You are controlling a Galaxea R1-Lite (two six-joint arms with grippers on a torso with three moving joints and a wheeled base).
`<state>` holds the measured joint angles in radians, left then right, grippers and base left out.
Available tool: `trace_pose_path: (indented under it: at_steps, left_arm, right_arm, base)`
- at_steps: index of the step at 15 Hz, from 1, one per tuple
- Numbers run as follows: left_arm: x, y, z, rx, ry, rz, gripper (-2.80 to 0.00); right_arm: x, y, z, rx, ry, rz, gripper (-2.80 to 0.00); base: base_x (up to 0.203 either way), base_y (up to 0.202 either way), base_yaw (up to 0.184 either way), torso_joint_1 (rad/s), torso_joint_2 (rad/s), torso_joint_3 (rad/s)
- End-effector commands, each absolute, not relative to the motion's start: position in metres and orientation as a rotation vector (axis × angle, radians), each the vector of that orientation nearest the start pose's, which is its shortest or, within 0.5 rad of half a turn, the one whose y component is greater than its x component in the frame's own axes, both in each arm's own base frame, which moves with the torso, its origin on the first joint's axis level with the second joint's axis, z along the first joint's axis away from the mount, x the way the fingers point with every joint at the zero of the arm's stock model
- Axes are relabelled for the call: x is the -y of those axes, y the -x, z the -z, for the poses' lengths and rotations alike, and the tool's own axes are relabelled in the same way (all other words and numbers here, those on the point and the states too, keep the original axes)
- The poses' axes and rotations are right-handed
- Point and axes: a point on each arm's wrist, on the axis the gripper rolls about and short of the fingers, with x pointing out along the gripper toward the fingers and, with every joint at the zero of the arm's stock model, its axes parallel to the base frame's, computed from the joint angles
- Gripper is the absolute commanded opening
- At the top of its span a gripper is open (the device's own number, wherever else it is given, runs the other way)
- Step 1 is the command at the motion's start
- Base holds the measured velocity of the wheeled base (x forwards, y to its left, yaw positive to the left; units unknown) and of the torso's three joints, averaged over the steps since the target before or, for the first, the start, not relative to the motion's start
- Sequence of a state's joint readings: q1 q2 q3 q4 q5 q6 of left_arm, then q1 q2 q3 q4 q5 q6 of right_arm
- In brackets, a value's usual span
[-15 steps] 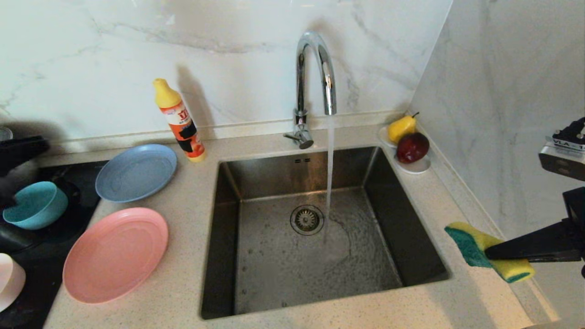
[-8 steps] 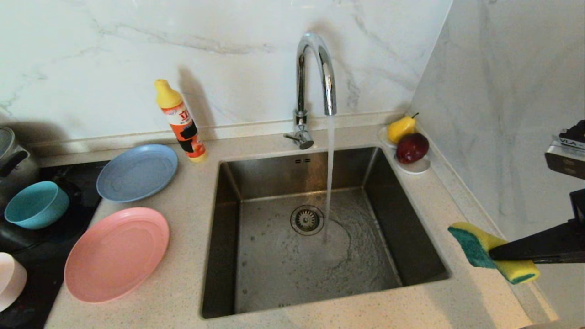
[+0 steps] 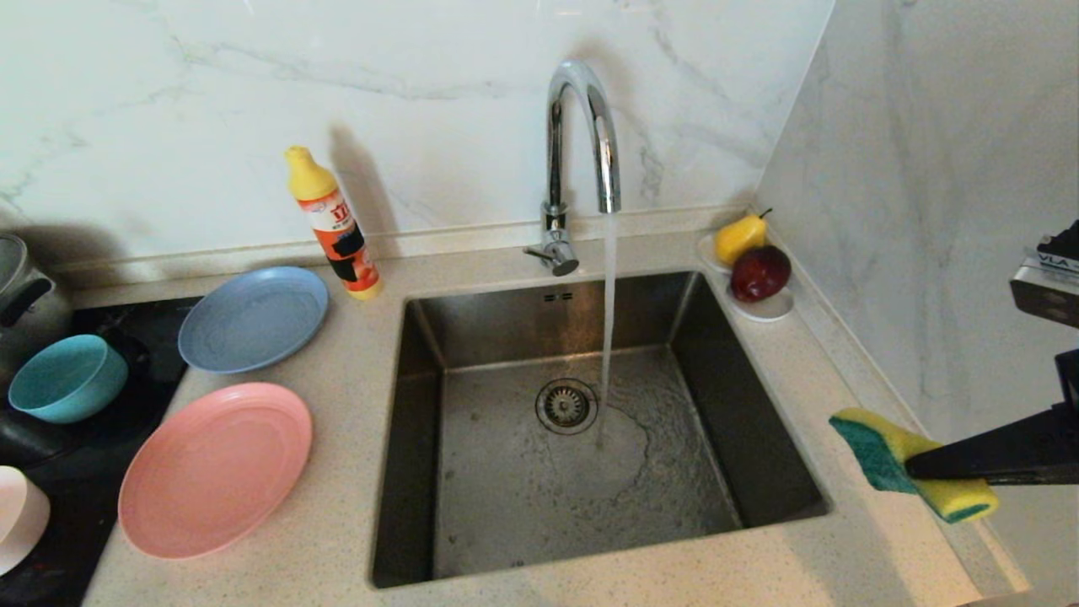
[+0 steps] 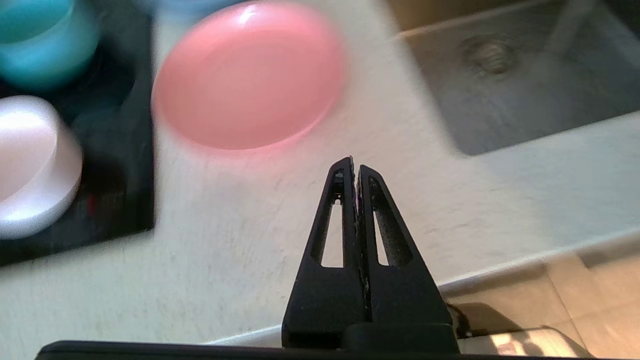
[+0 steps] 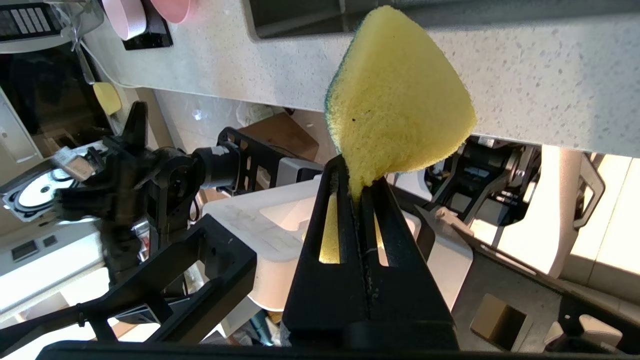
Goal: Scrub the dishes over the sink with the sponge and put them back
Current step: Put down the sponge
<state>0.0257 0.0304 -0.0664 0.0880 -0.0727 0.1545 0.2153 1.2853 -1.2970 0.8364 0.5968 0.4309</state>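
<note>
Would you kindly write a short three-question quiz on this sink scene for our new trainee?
1. True or false: water is running from the faucet into the sink.
2. What does the right gripper hold: A) bottle, B) sponge, C) pink plate?
3. Fill in: the left gripper is shut and holds ____.

Key: 1 true. 2 B; it is pinched over the counter, right of the sink. 3 nothing.
</note>
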Motion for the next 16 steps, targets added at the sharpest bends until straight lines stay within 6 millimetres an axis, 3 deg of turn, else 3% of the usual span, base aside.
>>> trace_pose_path:
  at_steps: [1, 10, 16]
  left_arm:
    - [0.001, 0.021, -0.073, 0.005, -0.129, -0.007, -2.8]
    - [0.001, 0.021, -0.073, 0.001, -0.106, -0.005, -2.8]
    - [0.001, 0.021, -0.073, 0.006, -0.088, -0.006, -2.8]
  right_arm:
    - [-0.046, -0.149, -0.294, -0.987, -0.542, -0.58, -2.8]
    - [-0.043, -0.144, -0.291, -0.953, -0.474, -0.459, -2.8]
    - [-0.034, -0.132, -0.269, -0.909, -0.116, -0.255, -2.8]
  base:
    - [0.0, 0.0, 0.0, 0.0, 0.0, 0.0]
    - [0.0, 0.0, 0.0, 0.0, 0.0, 0.0]
    - [0.0, 0.0, 0.0, 0.0, 0.0, 0.0]
